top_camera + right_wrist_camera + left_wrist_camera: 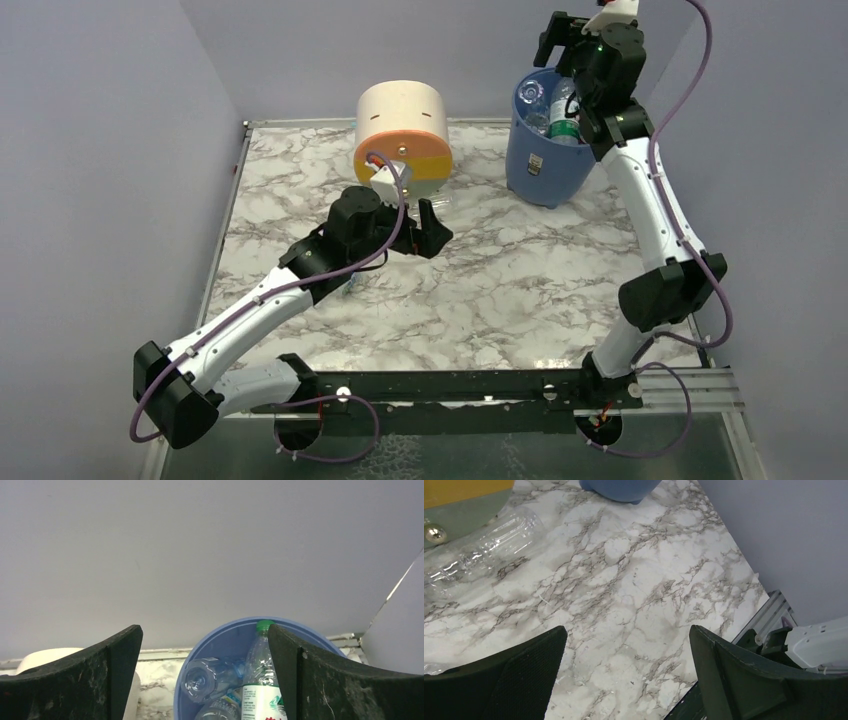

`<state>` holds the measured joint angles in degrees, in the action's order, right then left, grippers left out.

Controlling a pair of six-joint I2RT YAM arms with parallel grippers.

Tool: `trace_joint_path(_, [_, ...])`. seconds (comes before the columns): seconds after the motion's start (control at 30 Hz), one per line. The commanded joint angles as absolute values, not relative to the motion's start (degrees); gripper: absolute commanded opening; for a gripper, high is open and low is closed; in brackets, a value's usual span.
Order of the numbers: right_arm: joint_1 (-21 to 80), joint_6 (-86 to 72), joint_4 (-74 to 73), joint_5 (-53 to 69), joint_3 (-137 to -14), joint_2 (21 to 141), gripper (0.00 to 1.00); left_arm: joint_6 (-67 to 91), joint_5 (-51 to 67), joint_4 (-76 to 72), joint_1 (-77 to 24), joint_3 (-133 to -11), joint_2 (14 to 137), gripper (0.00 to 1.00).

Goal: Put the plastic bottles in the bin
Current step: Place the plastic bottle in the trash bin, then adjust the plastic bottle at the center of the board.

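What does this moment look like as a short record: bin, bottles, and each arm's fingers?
bin: blue bin at the far right of the marble table
in bin: several bottles, among them a green-capped bottle standing up and a clear bottle on its side
on table: two loose bottles, one lying by the drawer unit and one nearer the left arm's base
left fingers: open, empty, high over the table near the loose bottle by the drawer unit
right fingers: open, empty, above the bin

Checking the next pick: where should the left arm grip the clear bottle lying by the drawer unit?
The clear bottle lies on its side beside the drawer unit, so probably come from above, jaws across its ribbed middle.
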<state>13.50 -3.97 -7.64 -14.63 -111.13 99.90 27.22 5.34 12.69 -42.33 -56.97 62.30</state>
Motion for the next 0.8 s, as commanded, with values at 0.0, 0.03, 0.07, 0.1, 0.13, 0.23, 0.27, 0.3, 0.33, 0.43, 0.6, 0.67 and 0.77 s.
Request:
trace_joint_path(0.0, [13.8, -7.7, -13.4, -7.5, -110.7, 96.5, 1.00, 28.2, 6.3, 10.0, -42.0, -55.2, 63.0, 0.99])
trace_joint_path(0.03, [13.9, -8.2, -14.3, -6.7, -110.6, 96.0, 1.00, 28.2, 6.4, 9.9, -42.0, -55.1, 63.3, 0.99])
trace_joint_path(0.07, [14.0, -8.7, -15.1, -5.7, -110.2, 95.5, 1.00, 28.1, 6.3, 9.8, -41.9, -55.2, 63.7, 0.99])
trace_joint_path(0.1, [14.1, -9.1, -15.6, -4.8, -109.5, 94.9, 1.00, 27.9, 6.3, 9.7, -41.9, -55.2, 64.0, 0.99])
trace_joint_path(0.13, [14.2, -9.5, -15.9, -4.1, -108.6, 94.0, 1.00, 27.9, 6.3, 9.4, -41.9, -55.1, 64.3, 0.99])
trace_joint_path(0.23, [14.6, -11.1, -16.1, -2.1, -104.9, 91.0, 1.00, 27.4, 5.7, 8.6, -41.8, -54.5, 65.2, 0.99])
trace_joint_path(0.27, [14.7, -11.6, -16.1, -1.5, -103.6, 90.0, 1.00, 27.0, 5.3, 8.5, -41.8, -54.4, 65.6, 0.99])
trace_joint_path(0.3, [14.8, -12.1, -16.0, -1.0, -102.0, 88.9, 1.00, 26.6, 4.8, 8.6, -41.7, -54.4, 66.1, 0.99])
trace_joint_path(0.33, [14.9, -12.5, -15.7, -0.3, -100.4, 87.7, 1.00, 26.0, 4.1, 8.8, -41.6, -54.4, 66.7, 0.99])
trace_joint_path(0.43, [15.3, -13.8, -15.7, 1.2, -96.1, 84.6, 1.00, 24.4, 2.7, 8.7, -40.7, -54.7, 68.7, 0.99])
trace_joint_path(0.6, [16.0, -16.0, -15.0, 4.7, -89.6, 80.5, 1.00, 22.1, 2.2, 7.3, -38.8, -56.4, 74.0, 0.99])
trace_joint_path(0.67, [16.3, -16.4, -15.3, 5.7, -88.1, 79.7, 1.00, 21.0, 1.2, 7.4, -38.3, -57.5, 76.8, 0.99])
trace_joint_path(0.77, [16.6, -16.8, -15.2, 6.7, -85.8, 78.5, 1.00, 20.2, -1.3, 7.0, -37.4, -58.0, 79.1, 0.99])
